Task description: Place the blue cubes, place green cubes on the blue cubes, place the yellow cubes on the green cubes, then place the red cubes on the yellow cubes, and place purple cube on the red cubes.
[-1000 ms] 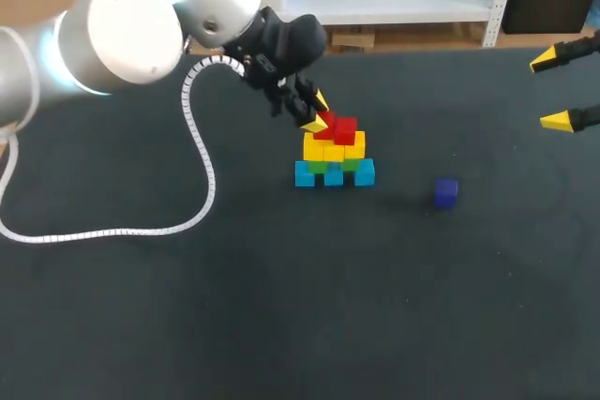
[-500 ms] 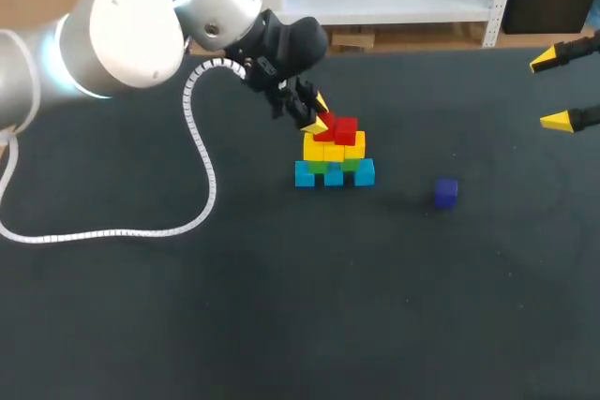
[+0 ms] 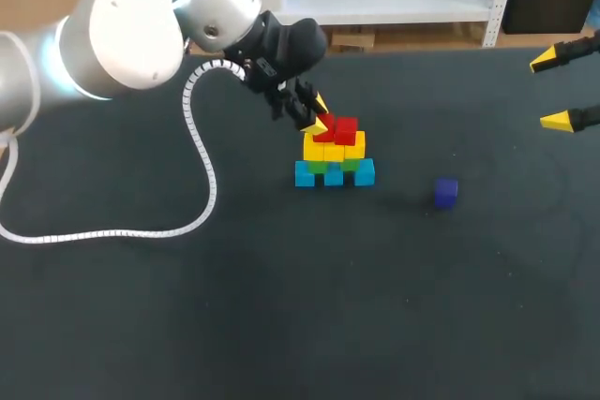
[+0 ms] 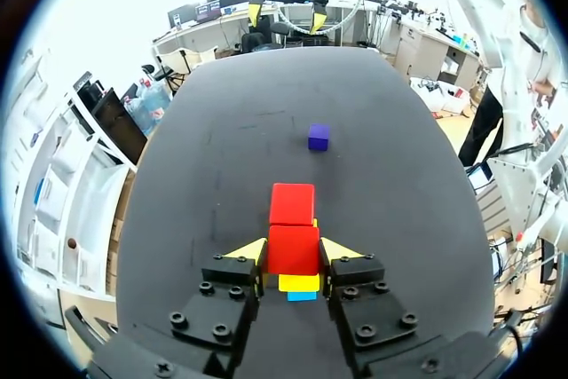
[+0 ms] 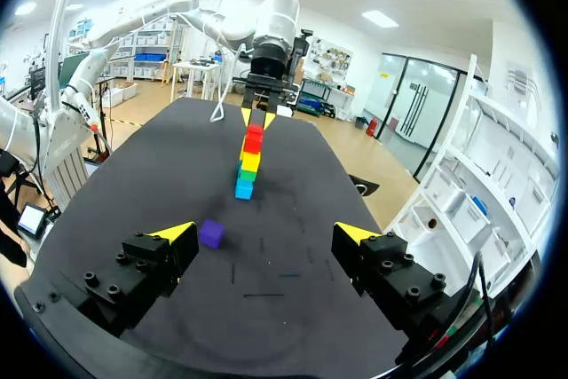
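Cable (image 3: 209, 180) beside stack (image 3: 334, 152), purple cube (image 3: 445, 192) apart

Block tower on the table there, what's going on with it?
A robot is stacking coloured cubes in layers. Its left tool is closed on a red cube at the top of the tower, beside a second red cube, above yellow, green and blue layers. The purple cube, meant for the very top, sits alone on the table. The right tool hangs open off to the side, holding nothing.
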Controlling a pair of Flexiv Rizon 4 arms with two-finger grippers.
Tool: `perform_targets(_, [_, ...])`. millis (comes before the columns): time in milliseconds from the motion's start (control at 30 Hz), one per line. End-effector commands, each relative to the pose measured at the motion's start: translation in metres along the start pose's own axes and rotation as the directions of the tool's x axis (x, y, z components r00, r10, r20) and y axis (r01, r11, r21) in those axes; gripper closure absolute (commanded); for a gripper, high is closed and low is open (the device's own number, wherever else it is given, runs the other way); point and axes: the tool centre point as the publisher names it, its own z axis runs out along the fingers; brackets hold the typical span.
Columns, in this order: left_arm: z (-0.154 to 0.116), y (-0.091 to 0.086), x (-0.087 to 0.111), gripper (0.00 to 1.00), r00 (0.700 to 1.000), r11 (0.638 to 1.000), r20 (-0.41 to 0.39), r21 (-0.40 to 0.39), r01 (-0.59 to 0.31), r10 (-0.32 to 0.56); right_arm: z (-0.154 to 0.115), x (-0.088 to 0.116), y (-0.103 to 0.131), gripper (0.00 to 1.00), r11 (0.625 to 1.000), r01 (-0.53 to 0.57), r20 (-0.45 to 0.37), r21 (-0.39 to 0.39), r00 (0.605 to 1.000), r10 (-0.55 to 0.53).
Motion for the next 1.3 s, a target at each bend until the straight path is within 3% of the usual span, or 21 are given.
perform_targets(33, [0.0016,0.0004,0.0009,1.0,1.0,1.0,0.003,0.002,-0.002,0.002,0.0005,0.0002,-0.0001,0.0,1.0,0.001,0.001,0.001,1.0,-0.001])
perform_targets(833, [0.0049,0.0007,0.0013,1.0,1.0,1.0,0.008,0.018,-0.003,0.003,0.0005,0.0002,-0.0001,0.0,1.0,0.001,0.001,0.001,1.0,-0.001])
perform_targets(933, [0.0051,0.0008,0.0015,0.95,1.0,1.0,0.009,0.019,-0.003,0.003,0.0005,0.0002,-0.0001,0.0,1.0,0.001,0.001,0.001,1.0,-0.001])
perform_targets(1300, [0.0055,0.0023,0.0019,0.53,1.0,1.0,0.009,0.025,0.003,-0.003,0.0005,0.0002,-0.0001,0.0,1.0,0.001,0.001,0.001,1.0,-0.001])
